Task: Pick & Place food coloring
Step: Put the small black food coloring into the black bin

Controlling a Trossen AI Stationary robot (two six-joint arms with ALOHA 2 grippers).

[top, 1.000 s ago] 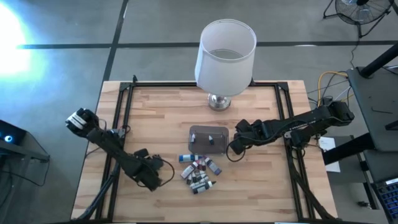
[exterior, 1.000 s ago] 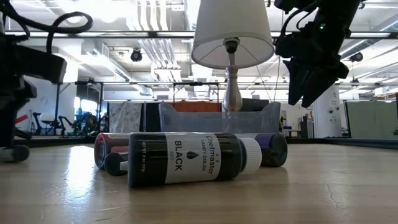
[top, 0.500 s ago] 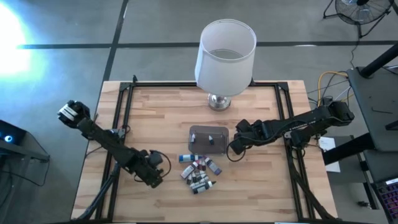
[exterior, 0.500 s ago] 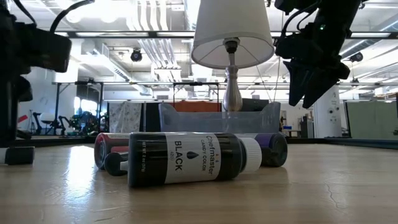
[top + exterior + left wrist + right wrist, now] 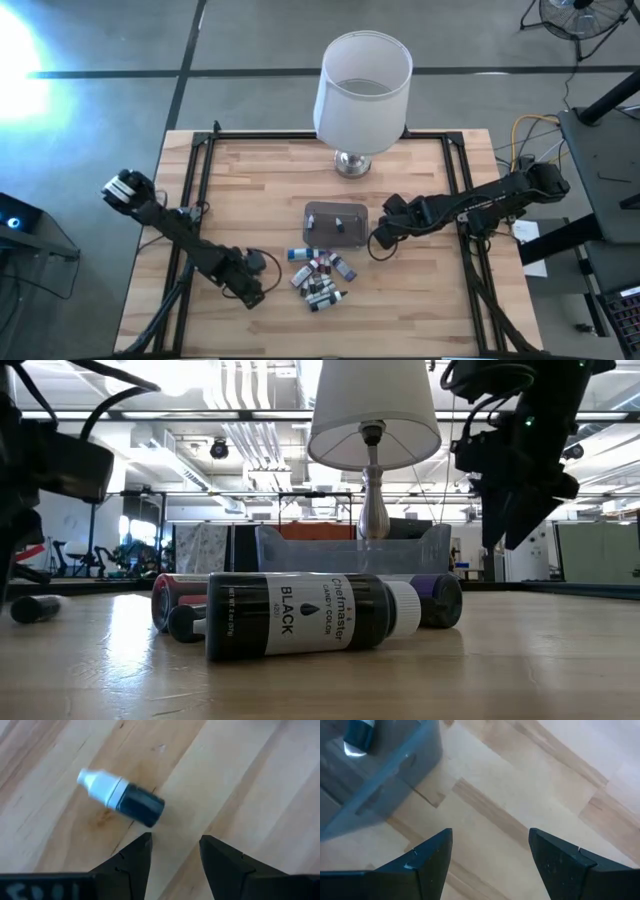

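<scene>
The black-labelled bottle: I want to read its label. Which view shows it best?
The low view: the black-labelled bottle lies on its side nearest the camera, with "BLACK" readable. The high view shows only the small bottle pile, labels unreadable. The left wrist view shows a lone dark bottle; the right wrist view shows the tub.

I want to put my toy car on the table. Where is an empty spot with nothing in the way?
Bare wood lies along the front edge of the table, and at the back left corner, left of the lamp. The middle is crowded: the tub, the pile of food coloring bottles, the left gripper and the right gripper.
</scene>
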